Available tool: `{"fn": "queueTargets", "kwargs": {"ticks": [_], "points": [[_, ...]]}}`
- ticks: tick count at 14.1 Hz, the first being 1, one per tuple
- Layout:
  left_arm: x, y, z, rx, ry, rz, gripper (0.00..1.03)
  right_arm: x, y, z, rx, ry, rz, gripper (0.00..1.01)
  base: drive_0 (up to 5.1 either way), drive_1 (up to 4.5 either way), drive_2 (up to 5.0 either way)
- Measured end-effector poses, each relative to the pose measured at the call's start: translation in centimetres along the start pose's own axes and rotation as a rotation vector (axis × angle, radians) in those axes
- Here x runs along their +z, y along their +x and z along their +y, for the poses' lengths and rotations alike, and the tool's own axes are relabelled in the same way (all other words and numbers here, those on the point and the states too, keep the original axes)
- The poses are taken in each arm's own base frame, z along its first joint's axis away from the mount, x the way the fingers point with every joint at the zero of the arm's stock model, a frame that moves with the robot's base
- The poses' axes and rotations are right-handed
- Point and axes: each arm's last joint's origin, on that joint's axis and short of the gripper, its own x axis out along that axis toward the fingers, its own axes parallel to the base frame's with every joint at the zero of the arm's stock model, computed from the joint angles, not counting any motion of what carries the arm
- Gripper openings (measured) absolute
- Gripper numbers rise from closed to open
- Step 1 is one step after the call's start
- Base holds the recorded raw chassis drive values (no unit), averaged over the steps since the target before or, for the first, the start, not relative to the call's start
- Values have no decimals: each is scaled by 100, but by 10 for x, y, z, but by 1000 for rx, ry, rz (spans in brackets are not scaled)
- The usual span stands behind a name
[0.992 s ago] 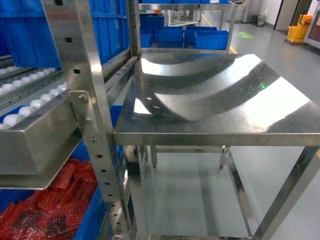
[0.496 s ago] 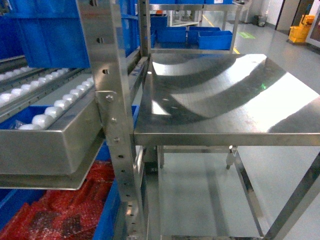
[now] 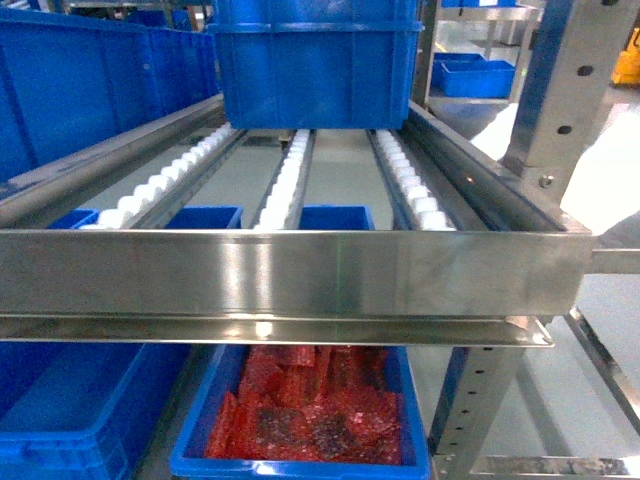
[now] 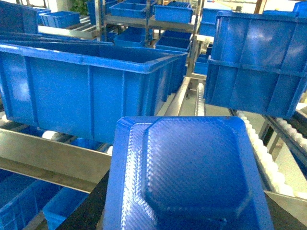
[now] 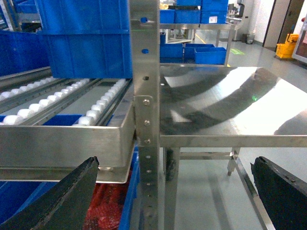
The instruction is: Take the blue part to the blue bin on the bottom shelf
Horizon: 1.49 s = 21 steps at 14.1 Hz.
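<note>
Left wrist view alone showed the blue part (image 4: 192, 177) in the left pincer, grip hidden; right wrist view showed the right pincer (image 5: 177, 196) spread wide beside the steel worktop (image 5: 230, 105).

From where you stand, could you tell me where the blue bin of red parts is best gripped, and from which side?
Take the blue bin by its near rim, coming from the front, slanting down. The steel roller tier overhangs most of it, blocking a straight-down reach; the near lip faces the camera, thin enough to pinch, I'd judge.
</note>
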Motion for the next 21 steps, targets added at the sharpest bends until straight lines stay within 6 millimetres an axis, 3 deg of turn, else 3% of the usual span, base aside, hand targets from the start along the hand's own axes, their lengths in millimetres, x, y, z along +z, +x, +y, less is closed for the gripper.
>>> {"fn": "queueTargets", "kwargs": {"ticks": [16, 21], "points": [[0, 0, 0, 0, 1, 1, 43, 0, 0, 0, 0, 0, -1, 98, -497, 249, 249], [0, 0, 0, 0, 0, 0, 43, 0, 0, 0, 3, 0, -1, 98, 0, 0, 0]]}}
